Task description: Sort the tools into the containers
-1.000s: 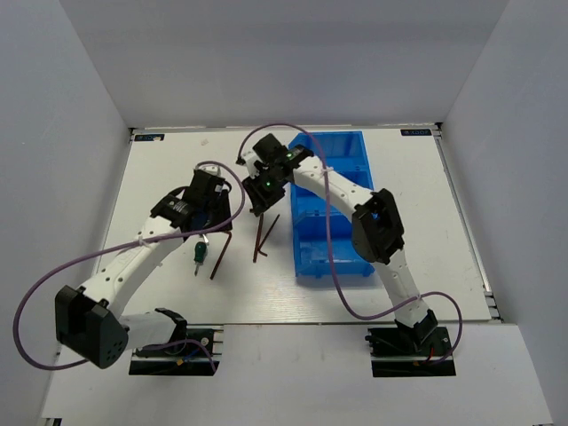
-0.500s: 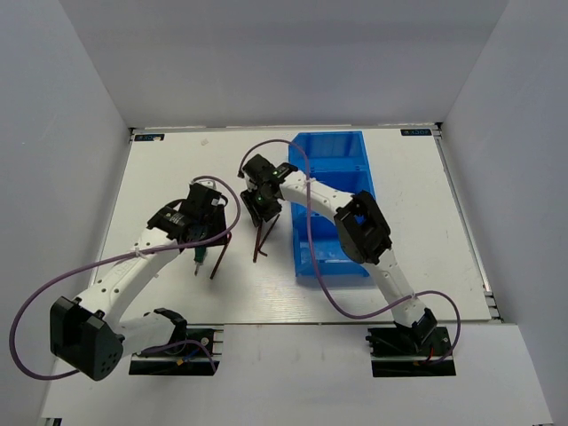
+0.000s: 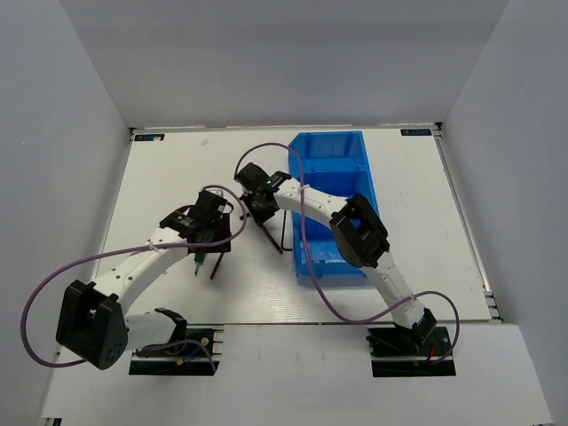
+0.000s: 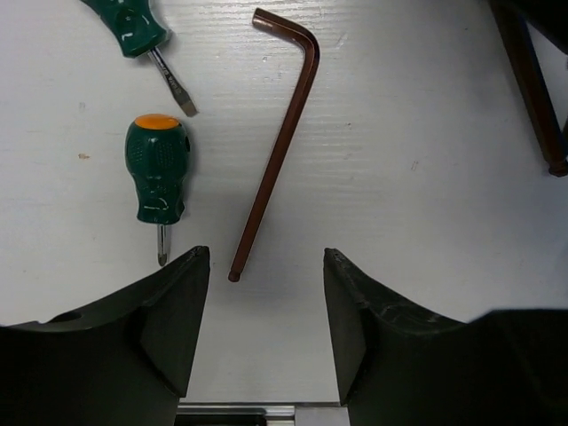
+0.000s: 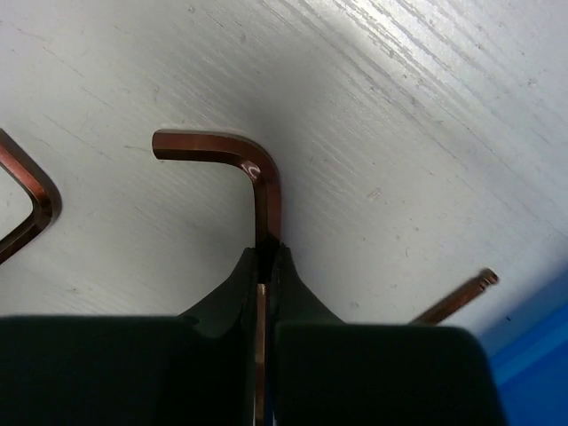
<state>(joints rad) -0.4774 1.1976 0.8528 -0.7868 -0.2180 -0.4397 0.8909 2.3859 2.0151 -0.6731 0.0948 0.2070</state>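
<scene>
1. The right claw [image 5: 266, 257] is closed on the long arm of a brown hex key [image 5: 259, 173]. It pinches the key just behind the bend.
2. The short arm of this key points to the claw's left, ahead of the fingertips. A soft shadow lies on the white table [image 5: 399, 115] beside the bend. Whether the key touches the table cannot be told.
3. Well to the left of the right claw, the bend of a second hex key [image 5: 34, 200] shows at the picture's edge.
4. To the claw's right, the end of a third hex key [image 5: 457, 297] lies on the table. It is near a corner of the blue bin [image 5: 532, 355].
5. The left claw [image 4: 266, 266] is open, with its two fingers wide apart and nothing gripped.
6. A loose hex key [image 4: 280, 151] lies flat on the table ahead of the left claw. Its straight end sits between the fingertips, nearer the left finger, and its bend is farthest from the claw.
7. Just ahead of the left finger lies a stubby screwdriver [image 4: 157, 173] with a green handle and an orange cap. Its blade points back toward the claw.
8. Farther ahead on the left, a second screwdriver [image 4: 133, 22] with a green handle lies at an angle.
9. A far hex key [image 4: 532, 89] lies ahead on the left claw's right.
10. From above, the two claws hang close together, and the bin lies to the right claw's right.
</scene>
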